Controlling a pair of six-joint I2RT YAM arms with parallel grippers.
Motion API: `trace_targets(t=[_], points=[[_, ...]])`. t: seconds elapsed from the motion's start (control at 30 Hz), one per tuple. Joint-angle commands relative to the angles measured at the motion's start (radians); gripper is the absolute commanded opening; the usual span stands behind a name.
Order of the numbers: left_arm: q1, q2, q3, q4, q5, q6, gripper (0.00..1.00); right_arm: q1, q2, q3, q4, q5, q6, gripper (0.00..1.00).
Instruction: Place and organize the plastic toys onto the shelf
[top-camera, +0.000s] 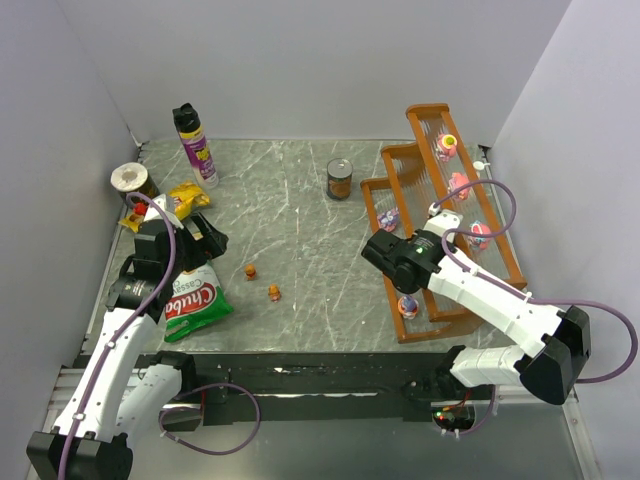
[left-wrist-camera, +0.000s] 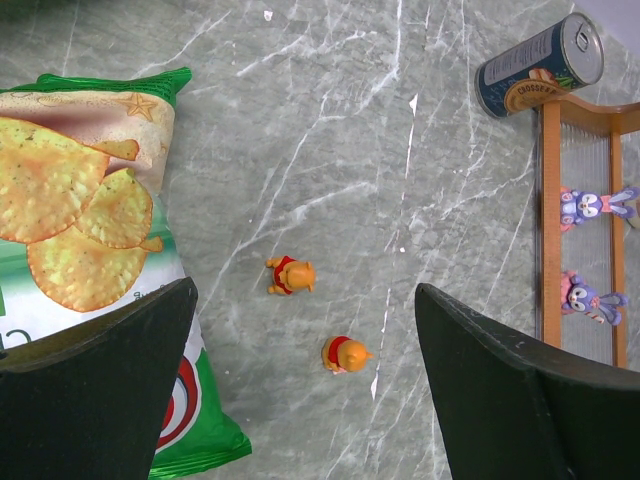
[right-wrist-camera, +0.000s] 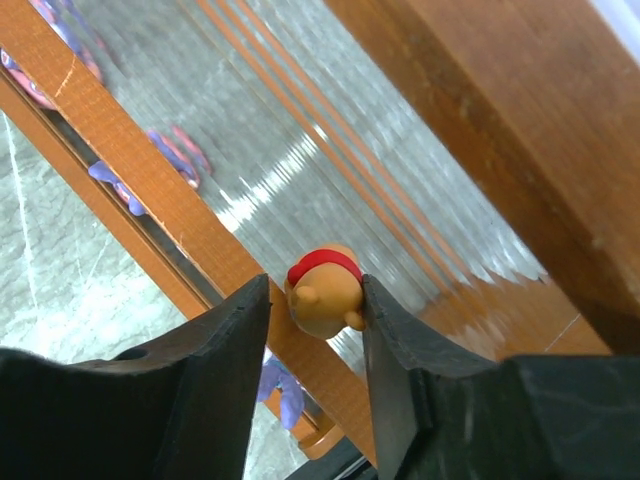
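Two orange toys (left-wrist-camera: 290, 275) lie on the table (top-camera: 300, 200), framed by the left gripper (left-wrist-camera: 305, 300), its fingers spread wide, probably to take one next. At the shelf (top-camera: 425, 112) on the right, the right gripper (right-wrist-camera: 313, 288) brackets a third orange toy (right-wrist-camera: 325, 290) low over its near end, likely for a gentle set-down. Whether that toy is pinched or free, I cannot tell.

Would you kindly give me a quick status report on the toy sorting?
Left tool open above two loose bear figurines on table. Right tool over shelf, orange bear figurine between fingers, grip unclear. Chips bag beside left tool.
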Motion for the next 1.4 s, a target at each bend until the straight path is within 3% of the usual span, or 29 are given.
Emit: trace_targets(t=[0.0, 0.2, 0.73, 1.37], points=[[-0.003, -0.005, 0.013, 0.027, 0.001, 0.014, 0.96, 0.011, 0.004, 0.004, -0.195, -0.057, 0.090, 0.51], [-0.003, -0.005, 0.011, 0.027, 0.001, 0.013, 0.96, 0.018, -0.006, 0.016, -0.195, -0.052, 0.087, 0.59], [-0.003, -0.001, 0.013, 0.024, 0.002, 0.014, 0.96, 0.017, 0.067, 0.027, -0.198, -0.060, 0.006, 0.59], [-0.003, 0.002, 0.011, 0.026, 0.001, 0.013, 0.96, 0.024, -0.002, 0.020, -0.183, -0.119, -0.057, 0.64]])
